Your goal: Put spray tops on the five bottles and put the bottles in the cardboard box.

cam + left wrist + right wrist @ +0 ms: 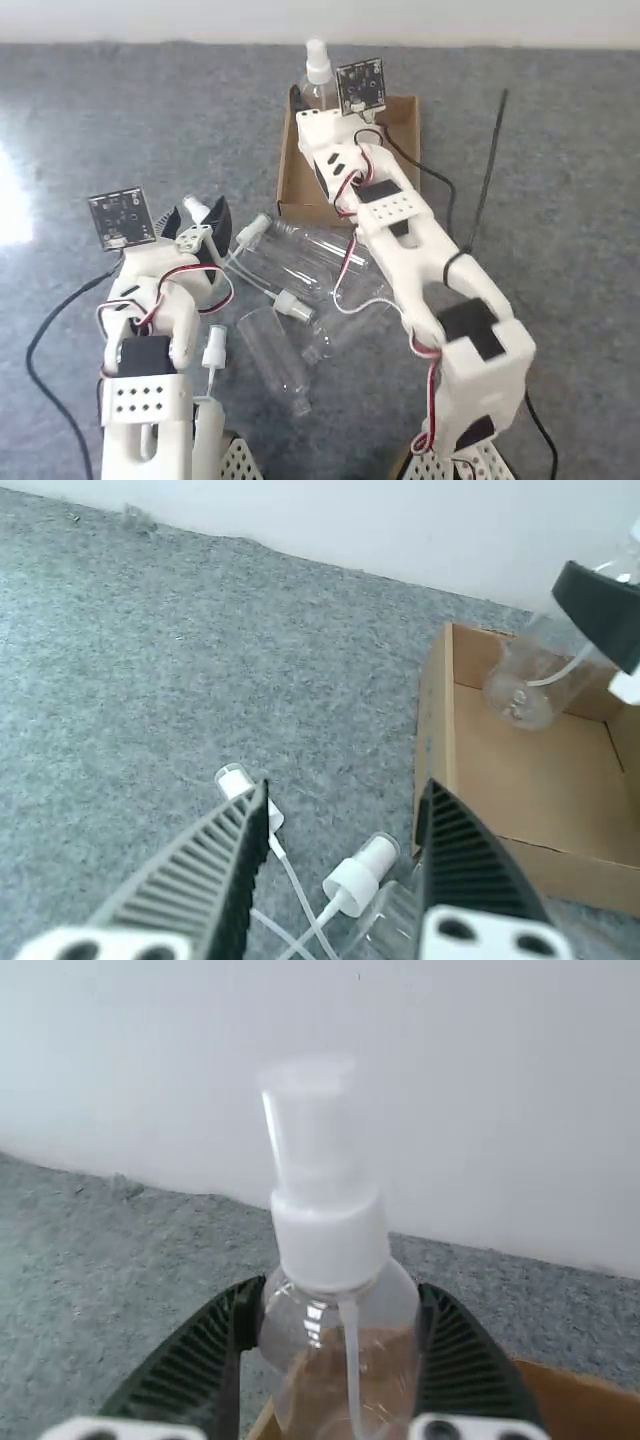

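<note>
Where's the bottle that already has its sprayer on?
In the high view, the capped bottle stands in the right gripper at the cardboard box's far left corner.

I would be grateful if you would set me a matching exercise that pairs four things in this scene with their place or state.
Things:
1. capped bottle
2. cardboard box
3. uncapped bottle
4. left tool

Places or states:
a. open, above a loose spray top
b. lying on its side on the grey surface
c. held upright in the right tool
d. brown, open at the top, near the wall

Pairs: 1-c, 2-d, 3-b, 4-a
</note>
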{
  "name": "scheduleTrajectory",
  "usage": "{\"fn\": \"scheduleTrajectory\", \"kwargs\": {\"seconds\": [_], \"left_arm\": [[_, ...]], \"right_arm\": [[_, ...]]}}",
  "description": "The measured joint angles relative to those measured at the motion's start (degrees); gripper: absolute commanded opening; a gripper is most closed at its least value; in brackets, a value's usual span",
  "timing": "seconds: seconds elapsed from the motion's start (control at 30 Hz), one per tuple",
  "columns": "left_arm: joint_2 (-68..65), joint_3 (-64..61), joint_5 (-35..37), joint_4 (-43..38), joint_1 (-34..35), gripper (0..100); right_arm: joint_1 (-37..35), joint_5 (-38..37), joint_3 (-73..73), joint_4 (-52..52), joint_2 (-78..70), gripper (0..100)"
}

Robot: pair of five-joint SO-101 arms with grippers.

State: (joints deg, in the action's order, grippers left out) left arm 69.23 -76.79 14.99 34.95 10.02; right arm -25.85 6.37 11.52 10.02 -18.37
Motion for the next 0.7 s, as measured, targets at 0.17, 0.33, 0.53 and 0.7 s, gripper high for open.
{"fn": "scheduleTrajectory", "kwargs": {"seconds": [0.17,0.33,0.53,0.7], "left_arm": [[0.0,0.0,0.0,0.0,0.0,23],[0.0,0.0,0.0,0.0,0.0,23],[0.0,0.0,0.0,0.0,0.0,23],[0.0,0.0,0.0,0.0,0.0,23]], "right_arm": [[1.5,0.1,-6.7,0.0,-6.8,12.9],[2.3,0.1,-12.1,0.0,-12.7,12.9],[2.2,0.1,-19.3,0.0,-20.4,13.0],[2.2,0.1,-24.7,0.0,-26.7,13.0]]}}
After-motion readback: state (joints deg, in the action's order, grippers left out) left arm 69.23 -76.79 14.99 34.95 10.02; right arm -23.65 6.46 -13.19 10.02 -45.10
